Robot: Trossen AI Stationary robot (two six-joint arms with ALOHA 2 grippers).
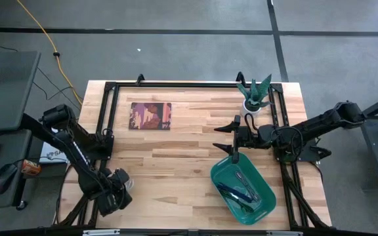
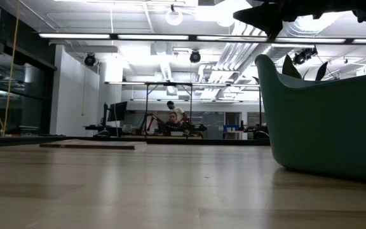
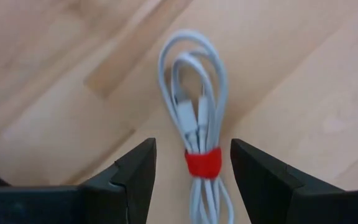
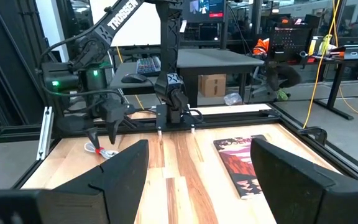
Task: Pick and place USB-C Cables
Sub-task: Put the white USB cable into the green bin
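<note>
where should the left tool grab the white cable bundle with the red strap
At the red strap, where the white looped cable bundle is pinched narrowest. Come straight down from above: it lies flat on the wooden table, and the open left tool already straddles the strap, fingers either side.

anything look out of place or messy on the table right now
Nothing looks spilled or damaged. One white cable with a red tie lies alone on the bare wood at the table's near left corner, between the left gripper's open jaws, while other cables already lie in the teal tub. The right gripper hangs open above the tub's rim.
</note>
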